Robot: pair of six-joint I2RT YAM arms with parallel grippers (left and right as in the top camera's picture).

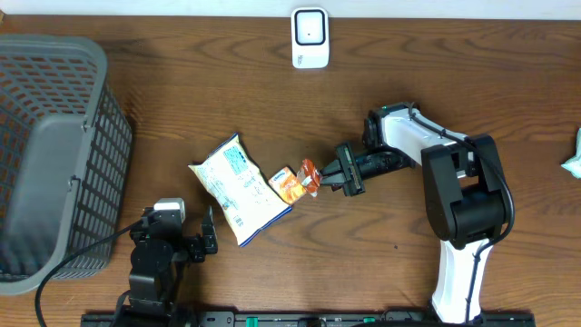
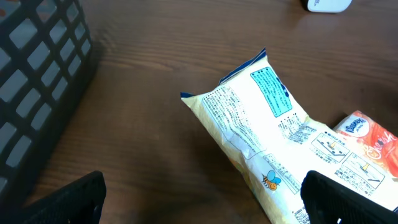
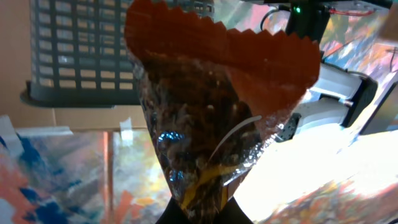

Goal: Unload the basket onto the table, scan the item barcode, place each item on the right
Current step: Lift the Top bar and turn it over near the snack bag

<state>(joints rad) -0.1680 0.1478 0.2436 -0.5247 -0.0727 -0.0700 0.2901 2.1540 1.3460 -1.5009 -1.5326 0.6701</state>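
From overhead, my right gripper (image 1: 327, 176) is reaching left over the middle of the table (image 1: 436, 82), fingers clamped together on a small orange packet (image 1: 309, 173). The packet is sitting just right of a tissue pack (image 1: 288, 185), which is lying against the right end of a pale bag (image 1: 238, 189). I cannot tell whether the packet and the tissue pack are touching. The scanner (image 1: 310, 38) is standing at the far edge, well apart from the packet. My left gripper (image 1: 208, 238) is sitting at the near edge, fingers spread apart, just near-left of the bag. A grey basket (image 1: 54, 145) is filling the left side.

In the left wrist view, my fingers (image 2: 68, 202) are showing at the two bottom corners, wide apart, gripping nothing. The bag is lying tilted ahead, print side up, with the tissue pack at its right and the basket wall at the left.

In the right wrist view, the packet is filling the middle. Its zigzag-cut orange edge is pointing up and its narrow end is pinched at the bottom. Dark contents are showing through the film. The basket is standing behind it, upper left.
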